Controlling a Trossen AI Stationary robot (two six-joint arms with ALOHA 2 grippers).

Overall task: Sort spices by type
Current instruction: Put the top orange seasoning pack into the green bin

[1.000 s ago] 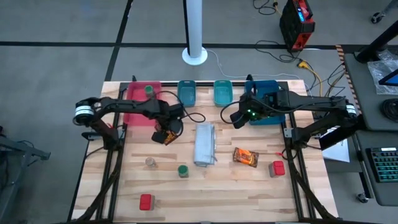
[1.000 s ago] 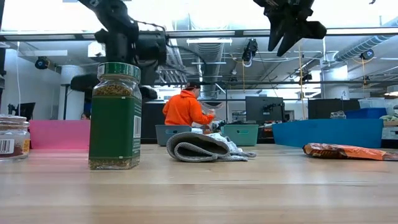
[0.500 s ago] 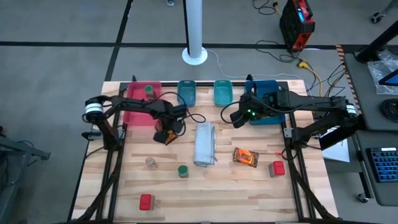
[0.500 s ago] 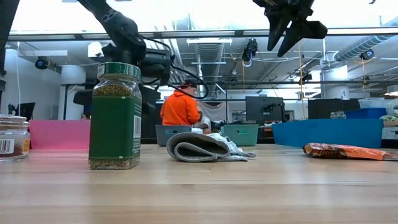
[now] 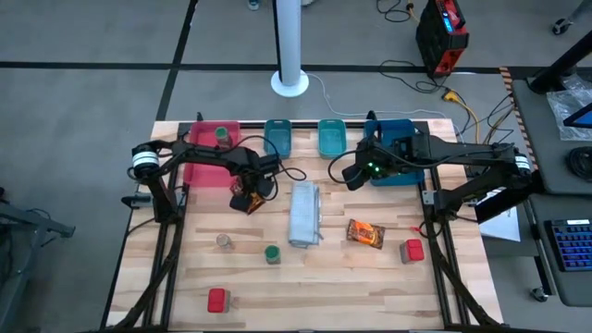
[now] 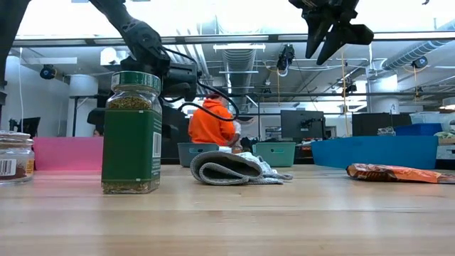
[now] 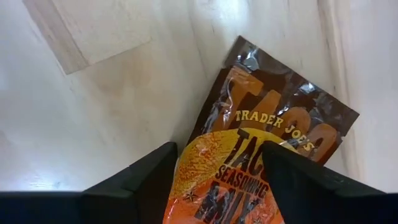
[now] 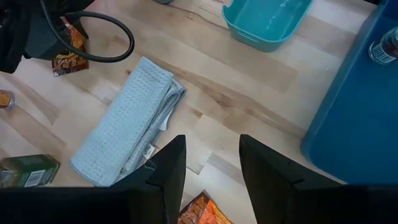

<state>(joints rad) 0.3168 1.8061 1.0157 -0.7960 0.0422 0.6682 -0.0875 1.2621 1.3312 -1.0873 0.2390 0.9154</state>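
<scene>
A flat orange-red packet (image 7: pixel 261 137) lies on the wood just in front of the pink tray (image 5: pixel 205 159). My left gripper (image 7: pixel 219 149) points down over it, open, one finger at each long side of its orange end. My right gripper (image 8: pixel 211 140) hangs high and open near the blue tray (image 5: pixel 400 139), with nothing between its fingers. A second packet (image 5: pixel 365 233) lies right of the folded grey cloth (image 5: pixel 304 215). One green-lidded jar (image 5: pixel 222 135) stands in the pink tray and another (image 5: pixel 272 252) on the table beside a pale-lidded jar (image 5: pixel 223 241). Red boxes (image 5: pixel 216 300) (image 5: pixel 413 251) sit near the front. My left gripper comes at the packet from above, its fingers (image 7: pixel 155 180) across the packet at the orange end (image 7: pixel 211 174). The packet lies flat on the table. Whether the fingers touch its edges, I cannot tell.
Two teal trays (image 5: pixel 277 137) (image 5: pixel 331 137) stand between the pink and blue trays along the far edge. The blue tray holds a small jar (image 8: pixel 380 50). A black cable (image 8: pixel 93 37) loops off the left arm. A person in orange sits in the room beyond the table.
My left gripper has come down toward the packet on the table and shifted slightly toward the table's right edge. The packet has stayed where it lay.
</scene>
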